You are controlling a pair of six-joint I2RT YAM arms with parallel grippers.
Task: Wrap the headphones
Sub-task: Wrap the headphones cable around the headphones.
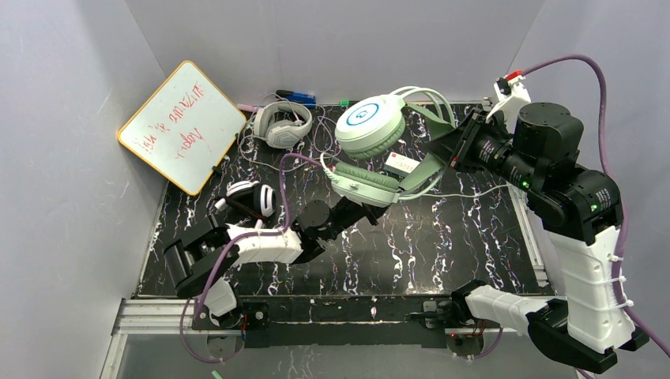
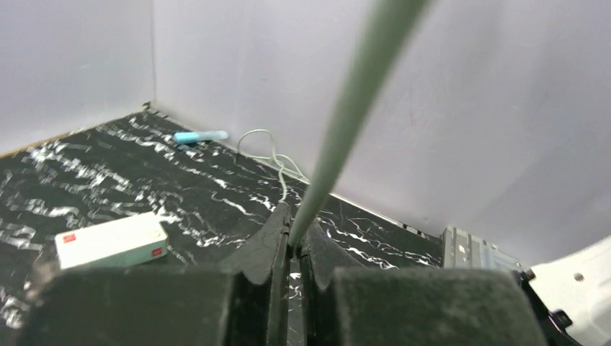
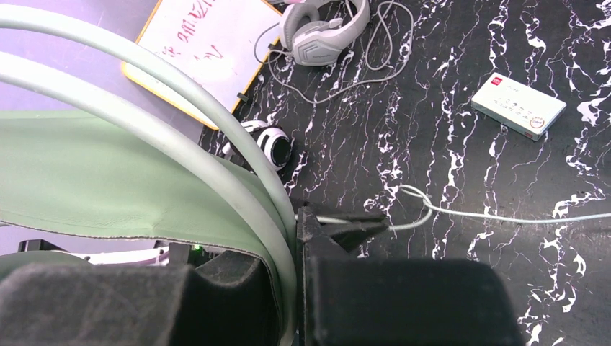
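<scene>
The mint-green headphones [image 1: 371,126] hang above the table, and my right gripper [image 1: 453,151] is shut on their headband [image 3: 238,180]. Just under the lower ear cup [image 1: 365,180], my left gripper [image 1: 373,212] is shut on their pale cable [image 2: 339,122]; the cord runs up and away from the pinched jaws [image 2: 294,220]. More of that cable [image 3: 504,216] trails in a loop over the black marbled table. The light grey headphones [image 1: 282,124] lie at the back with their grey cord spread around them. The black-and-white headphones [image 1: 253,197] lie at the left, beside my left arm.
A whiteboard [image 1: 182,126] with red writing leans in the back left corner. A small white box [image 1: 401,163] lies under the raised headset. A blue marker [image 1: 296,97] sits by the back wall. Grey walls close in the table on three sides.
</scene>
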